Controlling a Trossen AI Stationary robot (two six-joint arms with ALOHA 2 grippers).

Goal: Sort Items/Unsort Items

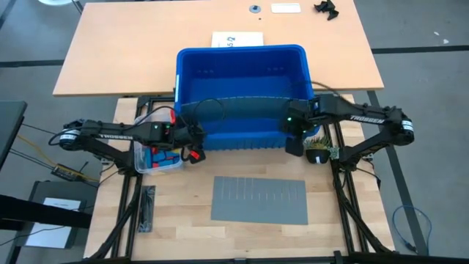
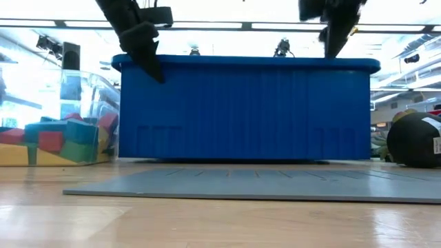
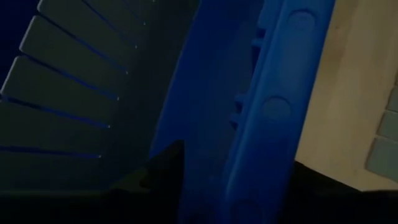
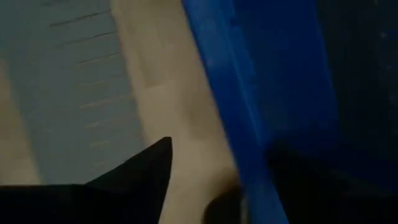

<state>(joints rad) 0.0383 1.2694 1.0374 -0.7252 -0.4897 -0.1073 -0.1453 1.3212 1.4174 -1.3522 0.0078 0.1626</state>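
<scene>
The items, small red, yellow, green and blue blocks [image 1: 158, 158] [image 2: 55, 141], lie in a clear tub left of the large blue bin [image 1: 242, 73] [image 2: 241, 110]. My left gripper [image 1: 192, 145] [image 3: 236, 180] is open at the bin's near left corner. One finger [image 3: 166, 168] is inside the near wall, and the other is outside it. My right gripper [image 1: 296, 141] [image 4: 217, 165] is open above the near right corner, with one finger on either side of the near rim [image 4: 227, 106]. A grey slotted divider [image 3: 68, 106] stands inside the bin. My left gripper has the bin's near wall [image 3: 205, 124] between its fingers, which slant down from the near left. The inner finger lies close against the wall. Whether it touches the wall, I cannot tell.
A grey slotted sheet [image 1: 259, 199] [image 2: 255, 184] lies flat on the table in front of the bin. A black rounded object [image 1: 317, 154] [image 2: 413, 141] sits right of the bin, and a dark strip [image 1: 146, 209] lies near the left edge. A paper [image 1: 236, 39] lies behind the bin.
</scene>
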